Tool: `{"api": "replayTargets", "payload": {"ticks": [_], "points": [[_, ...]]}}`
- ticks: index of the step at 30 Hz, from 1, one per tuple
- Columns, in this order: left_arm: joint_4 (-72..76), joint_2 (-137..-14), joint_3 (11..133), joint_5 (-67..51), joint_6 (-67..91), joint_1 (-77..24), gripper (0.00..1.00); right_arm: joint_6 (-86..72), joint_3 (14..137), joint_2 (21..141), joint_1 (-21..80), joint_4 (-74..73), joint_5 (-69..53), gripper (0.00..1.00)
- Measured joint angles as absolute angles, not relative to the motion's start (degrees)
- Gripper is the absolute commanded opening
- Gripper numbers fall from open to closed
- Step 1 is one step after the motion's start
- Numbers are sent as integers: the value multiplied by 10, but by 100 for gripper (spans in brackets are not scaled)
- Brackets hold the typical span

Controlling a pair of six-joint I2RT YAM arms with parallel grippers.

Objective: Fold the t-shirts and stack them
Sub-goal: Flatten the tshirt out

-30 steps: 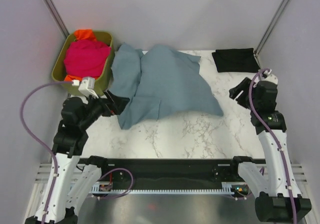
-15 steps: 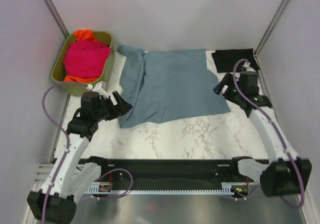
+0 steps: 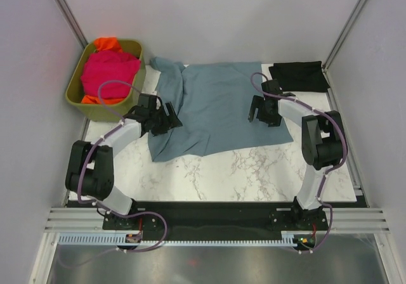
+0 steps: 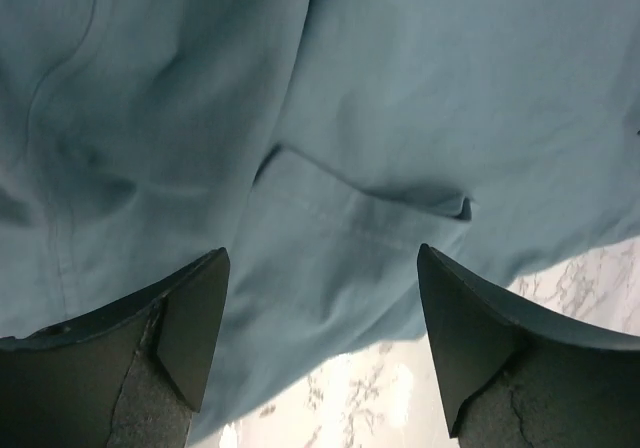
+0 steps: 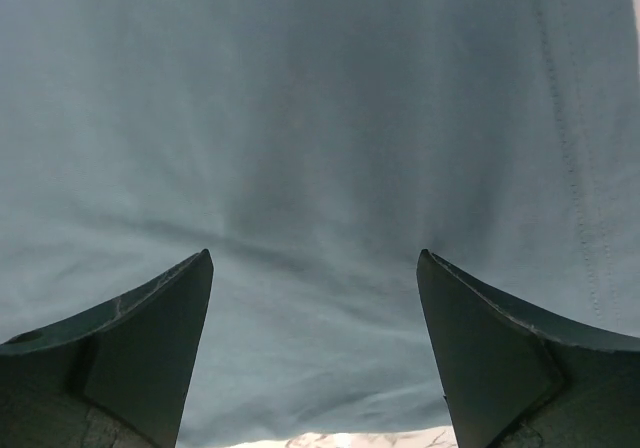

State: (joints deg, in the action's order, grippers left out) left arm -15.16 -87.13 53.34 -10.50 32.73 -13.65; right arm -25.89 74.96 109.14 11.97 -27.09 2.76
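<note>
While my left gripper (image 4: pixel 322 253) and right gripper (image 5: pixel 315 255) hang open above it, the blue-grey t-shirt (image 3: pixel 219 106) lies spread lengthwise along the worktop's far edge, its left side bunched. The black t-shirt (image 3: pixel 298 76) sits folded in the far right corner, and the bin (image 3: pixel 76 81) at the far left corner holds the magenta t-shirt (image 3: pixel 109 71) and the orange t-shirt (image 3: pixel 108 43).

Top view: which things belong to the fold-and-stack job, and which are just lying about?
Job:
blue-grey t-shirt, spread out
black t-shirt, folded
magenta t-shirt and orange t-shirt, both in the olive bin

Lying about:
olive bin
marble table
</note>
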Motion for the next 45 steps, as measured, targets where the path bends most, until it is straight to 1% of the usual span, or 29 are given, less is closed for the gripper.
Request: {"api": "replayTargets", "payload": {"ticks": [4,7,10,17,21,25,27,29,31,33,35,38,40,45], "points": [[-131,-921,546,-100,330,-136,80,-264,737,1103,108,-262,50,91],[-131,-923,523,-85,340,-136,80,-277,705,1086,103,-229,55,91],[-135,-907,480,-61,352,-137,81,-297,642,1047,98,-183,58,90],[-165,-764,375,-35,375,-137,84,-374,449,879,85,-135,54,91],[-213,-659,338,-18,392,-137,84,-416,357,763,89,-161,49,91],[-259,-538,317,1,411,-137,80,-435,303,655,94,-224,50,93],[-278,-470,306,4,422,-137,75,-435,300,627,94,-243,50,92],[-288,-417,297,6,429,-139,74,-430,306,624,95,-250,48,91],[-293,-386,293,10,432,-144,74,-421,322,638,103,-260,43,90],[-289,-380,293,9,432,-149,70,-408,349,657,126,-265,36,91],[-277,-402,292,3,430,-157,69,-395,383,672,165,-265,32,91],[-264,-468,294,11,426,-190,66,-380,427,692,233,-249,28,91],[-256,-514,295,16,423,-218,63,-375,456,716,284,-230,24,89],[-223,-575,301,16,421,-247,62,-375,509,808,387,-178,11,83]]}}
